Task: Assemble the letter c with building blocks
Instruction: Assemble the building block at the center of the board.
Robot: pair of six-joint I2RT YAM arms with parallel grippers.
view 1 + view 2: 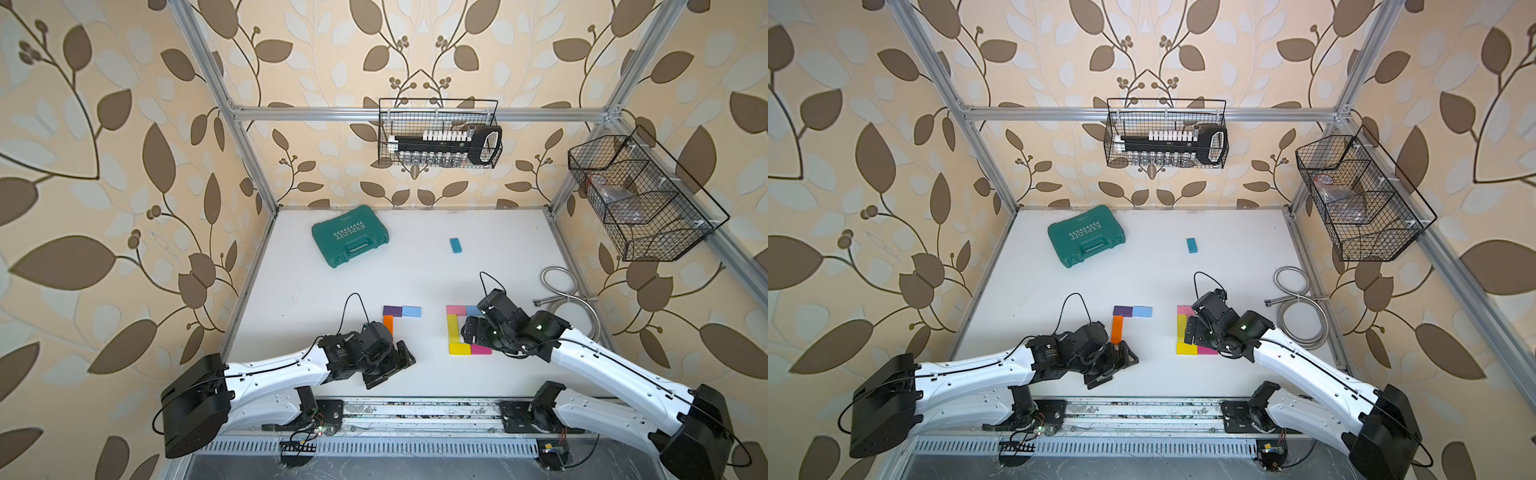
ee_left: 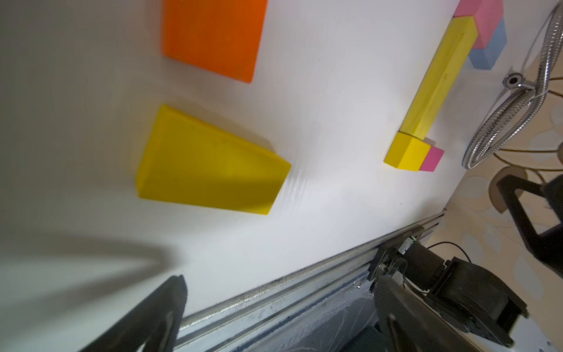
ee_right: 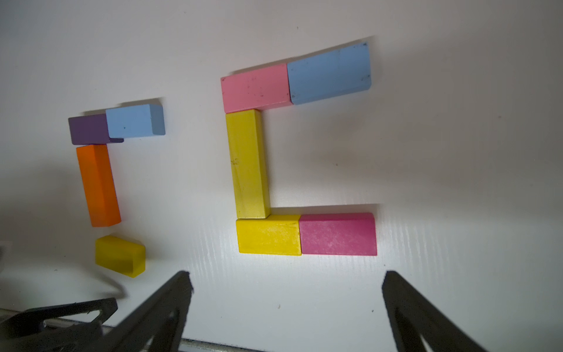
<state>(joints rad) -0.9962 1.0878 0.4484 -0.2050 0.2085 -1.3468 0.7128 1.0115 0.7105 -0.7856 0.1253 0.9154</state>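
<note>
In the right wrist view, a pink block (image 3: 256, 88), a light blue block (image 3: 329, 73), a long yellow block (image 3: 248, 164), a short yellow block (image 3: 268, 236) and a magenta block (image 3: 338, 234) lie joined in a C. My right gripper (image 3: 288, 283) hovers open just in front of it, holding nothing. Beside it, purple (image 3: 86, 128), light blue (image 3: 134, 120) and orange (image 3: 97, 186) blocks form a corner. A loose yellow block (image 2: 210, 164) lies tilted below the orange one. My left gripper (image 1: 392, 368) is open and empty near it. A teal block (image 1: 455, 245) lies far back.
A big green case (image 1: 350, 235) sits at the back left of the white table. A coiled metal hose (image 1: 565, 299) lies along the right edge. Wire baskets hang on the back wall (image 1: 440, 133) and the right wall (image 1: 640, 199). A metal rail (image 1: 415, 409) runs along the front.
</note>
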